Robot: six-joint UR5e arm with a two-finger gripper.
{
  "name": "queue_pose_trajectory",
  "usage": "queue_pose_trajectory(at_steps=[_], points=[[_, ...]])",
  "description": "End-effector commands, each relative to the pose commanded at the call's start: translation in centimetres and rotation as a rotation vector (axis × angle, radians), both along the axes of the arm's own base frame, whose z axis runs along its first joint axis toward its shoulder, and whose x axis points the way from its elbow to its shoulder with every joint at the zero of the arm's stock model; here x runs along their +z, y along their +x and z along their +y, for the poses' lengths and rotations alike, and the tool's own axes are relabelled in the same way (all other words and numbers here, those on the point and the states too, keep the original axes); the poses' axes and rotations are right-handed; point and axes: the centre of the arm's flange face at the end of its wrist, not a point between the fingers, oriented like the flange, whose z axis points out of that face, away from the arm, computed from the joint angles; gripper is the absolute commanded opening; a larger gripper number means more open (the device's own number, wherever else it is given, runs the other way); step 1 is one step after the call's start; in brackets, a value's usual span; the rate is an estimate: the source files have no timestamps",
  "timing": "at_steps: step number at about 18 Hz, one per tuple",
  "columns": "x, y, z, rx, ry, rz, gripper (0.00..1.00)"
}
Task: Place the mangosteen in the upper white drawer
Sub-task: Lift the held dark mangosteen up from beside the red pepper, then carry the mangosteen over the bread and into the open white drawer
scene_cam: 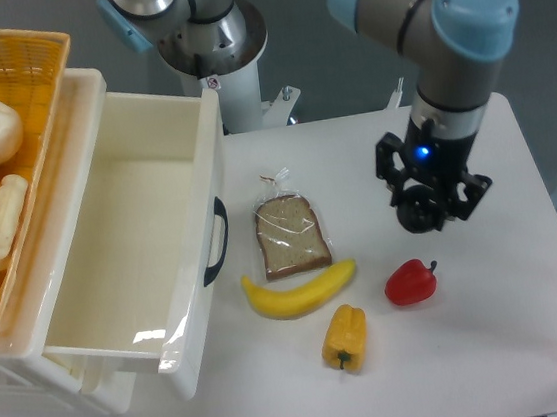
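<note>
While gripped: mangosteen in pincer.

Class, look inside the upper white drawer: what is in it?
The upper white drawer shows only bare white floor and walls; no item is visible. Its near-front corner, behind the front wall, is hidden from this view.

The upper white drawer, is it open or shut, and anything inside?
Open: the upper white drawer is pulled out, its bare white floor visible, nothing inside.
</note>
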Motion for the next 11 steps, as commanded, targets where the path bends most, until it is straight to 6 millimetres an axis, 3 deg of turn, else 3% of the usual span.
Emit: queue_pose_trajectory(at_steps=[2,7,11], points=[[2.0,2.8,0.7,0.019,0.047,-0.009,0.00],[4.7,9.3,3.2,0.035,0.145,-0.070,0.00],[4.4,14.6,4.4,-0.040,0.147,-0.091,0.00]])
